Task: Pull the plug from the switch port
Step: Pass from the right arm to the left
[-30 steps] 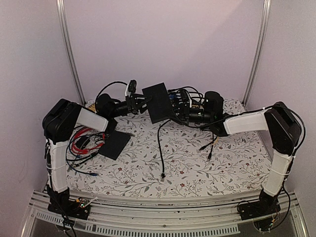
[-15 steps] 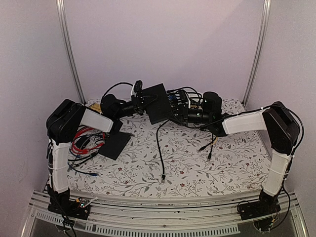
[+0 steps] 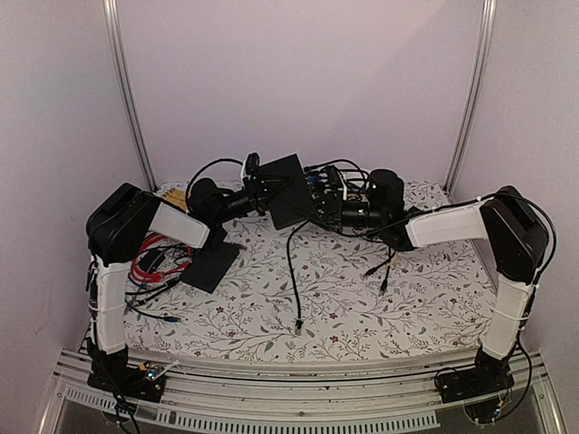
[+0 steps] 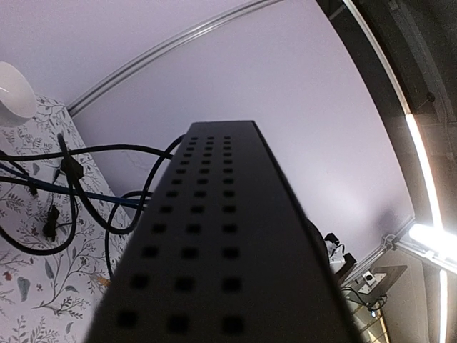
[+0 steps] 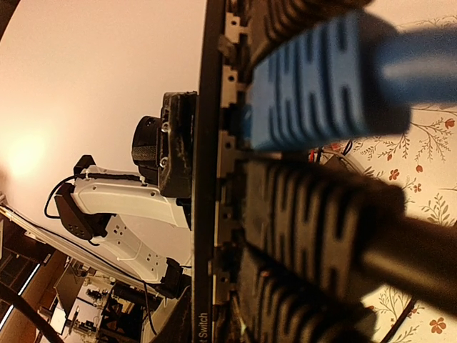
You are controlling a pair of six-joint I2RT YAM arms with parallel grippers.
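left gripper (image 3: 259, 186) moved in, at switch (image 3: 291, 188) edge

I saw the switch (image 4: 214, 236) cased in matt black, pierced with small holes, the plug (image 5: 314, 93) booted in ribbed blue plastic, and a matt, flower-printed cloth (image 3: 362, 303) beneath.

The left arm (image 3: 172, 221) and right arm (image 3: 448, 224) match: smooth white shells on the long links and bulky matte-black housings (image 3: 118, 221) at the joints. Thin black cables (image 3: 215, 162) loop off and run along the links. Each base (image 3: 470, 384) is black, with small wiring beside it. The left gripper (image 3: 261, 185) and right gripper (image 3: 330, 201) are black. Close up, a white link (image 5: 121, 200) shows small dark screw holes.
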